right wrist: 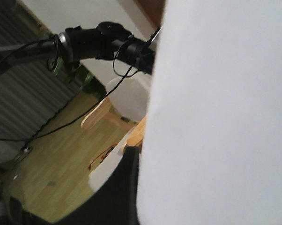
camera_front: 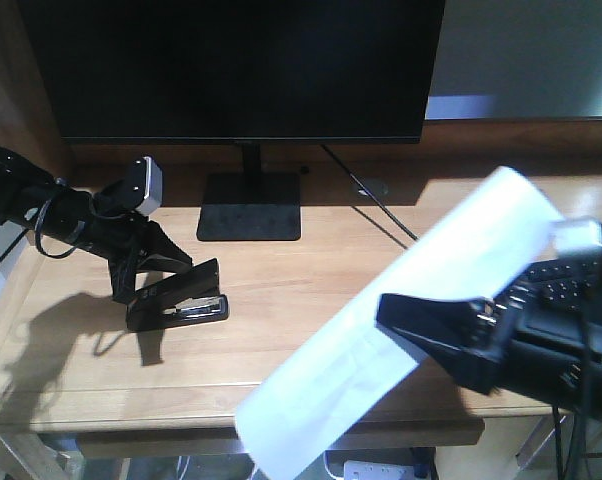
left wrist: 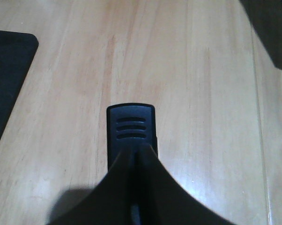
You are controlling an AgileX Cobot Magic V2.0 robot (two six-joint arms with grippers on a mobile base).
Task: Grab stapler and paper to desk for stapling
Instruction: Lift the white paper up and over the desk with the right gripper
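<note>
Fingers (left wrist: 150, 187) of my left gripper (camera_front: 149, 287) are pressed together over the top of the stapler (camera_front: 186, 298). In the left wrist view they meet in a dark wedge over it, and only its ribbed black nose (left wrist: 130, 123) sticks out toward 12 o'clock. My left arm (camera_front: 41, 205) comes in low from 9 o'clock and bends down at the wrist, so the gripper slants toward the desk (camera_front: 311, 270). The stapler lies at about 8 o'clock from the monitor stand (camera_front: 249, 220), its base seemingly down on the wood and its top raised at an angle.

My right gripper (camera_front: 411, 322) is clamped on the paper (camera_front: 461, 250). One black finger (camera_front: 431, 318) lies across the sheet's face; the other is hidden behind it. The arm reaches in from 4 o'clock. The sheet hangs in the air over the desk's front edge and runs from 1 o'clock down to 7 o'clock, slightly curled. It fills most of the right wrist view (right wrist: 216, 117).

Pale joined planks (left wrist: 202, 93) make up the desktop. A dark monitor (camera_front: 231, 60) stands at 12 o'clock, a keyboard (camera_front: 571, 280) lies at 3 o'clock, and a cable (camera_front: 381, 215) runs across the wood. Beyond the sheet, the right wrist view shows a wooden floor (right wrist: 52, 164).
</note>
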